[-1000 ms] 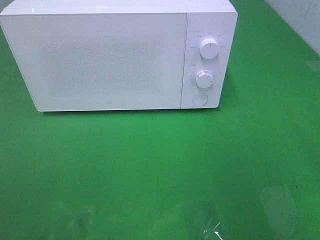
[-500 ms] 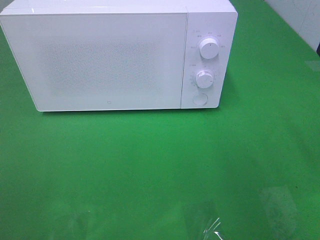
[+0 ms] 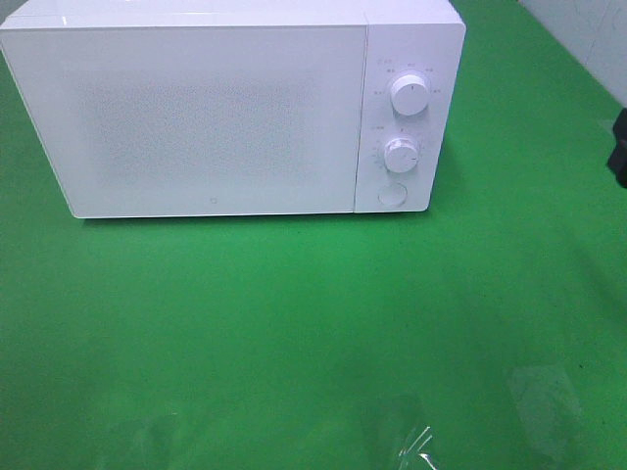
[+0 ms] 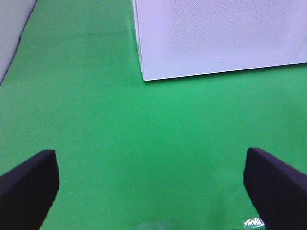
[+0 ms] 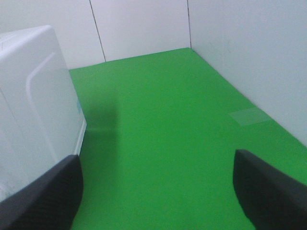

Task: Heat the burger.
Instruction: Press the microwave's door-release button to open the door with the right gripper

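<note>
Plainly the microwave is closed, contents hidden; left end effector and right end effector gape empty.

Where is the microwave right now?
In the exterior high view, the white microwave sits at the back of the green table, left of centre, with its control panel on the right end.

White microwave stands upright on the green table, toward the back & left of centre, front facing the room. Door is shut flat; its dotted window looks milky, so can't tell what's inside. Control strip at the front's right end carries an upper knob, a lower knob under it, & a round button just below.
</note>
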Controlling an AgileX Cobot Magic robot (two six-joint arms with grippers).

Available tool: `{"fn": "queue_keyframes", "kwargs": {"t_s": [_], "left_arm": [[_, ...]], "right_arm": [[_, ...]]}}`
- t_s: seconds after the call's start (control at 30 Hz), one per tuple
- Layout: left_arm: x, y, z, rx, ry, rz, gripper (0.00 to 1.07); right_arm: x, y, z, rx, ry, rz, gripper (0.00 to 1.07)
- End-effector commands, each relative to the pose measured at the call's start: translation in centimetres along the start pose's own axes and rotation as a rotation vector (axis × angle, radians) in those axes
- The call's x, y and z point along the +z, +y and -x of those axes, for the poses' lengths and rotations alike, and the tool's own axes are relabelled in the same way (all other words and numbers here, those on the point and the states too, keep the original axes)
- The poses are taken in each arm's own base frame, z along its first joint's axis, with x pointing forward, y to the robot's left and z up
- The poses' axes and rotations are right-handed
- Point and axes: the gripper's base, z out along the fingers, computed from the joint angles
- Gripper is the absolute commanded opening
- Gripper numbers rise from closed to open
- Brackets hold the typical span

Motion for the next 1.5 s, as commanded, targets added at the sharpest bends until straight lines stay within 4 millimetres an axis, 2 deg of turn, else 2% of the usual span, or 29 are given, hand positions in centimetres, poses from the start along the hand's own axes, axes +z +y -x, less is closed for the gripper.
{"fn": "queue_keyframes", "kwargs": {"t_s": [0.03,0.07,0.13,0.23,0.3,0.5,0.6,0.73,0.77,1.0,1.33,1.5], "left_arm": [[-0.2,-0.1,-0.2,-0.005,-0.022,0.004,1.03],[-0.2,-0.1,-0.2,-0.005,-0.022,0.004,1.03],[-0.2,-0.1,-0.2,-0.005,-0.022,0.004,1.03],[-0.2,-0.1,-0.2,-0.005,-0.022,0.004,1.03],[-0.2,-0.1,-0.2,-0.005,-0.022,0.004,1.03],[-0.2,-0.1,-0.2,-0.004,-0.022,0.004,1.03],[-0.2,-0.1,-0.2,-0.004,-0.022,0.004,1.03],[-0.2,-0.1,-0.2,-0.004,-0.022,0.004,1.03],[-0.2,-0.1,-0.2,-0.003,-0.022,0.004,1.03],[-0.2,-0.1,-0.2,-0.004,-0.022,0.004,1.03],[-0.2,-0.1,-0.2,-0.003,-0.022,0.004,1.03],[-0.2,-0.1,-0.2,-0.004,-0.022,0.004,1.03]], "right_arm": [[0.4,1.0,-1.1,-0.077,0.008,-0.004,0.76],[0.4,1.0,-1.1,-0.077,0.008,-0.004,0.76],[0.5,2.7,-2.1,-0.109,0.015,0.011,0.76],[0.4,3.2,-2.3,-0.111,0.013,0.022,0.76],[0.1,4.6,-3.0,-0.104,0.007,0.043,0.76],[-0.4,6.1,-3.7,-0.102,0.008,0.057,0.76],[-0.8,7.6,-4.5,-0.098,0.036,0.074,0.76],[-0.8,8.6,-4.8,-0.096,0.046,0.083,0.76],[-0.7,9.4,-4.9,-0.095,0.049,0.101,0.76],[-0.5,12.1,-5.3,-0.116,0.051,0.172,0.76],[-0.5,14.2,-5.8,-0.116,0.061,0.197,0.76],[-0.4,14.7,-5.9,0.021,0.089,0.207,0.74]]}}
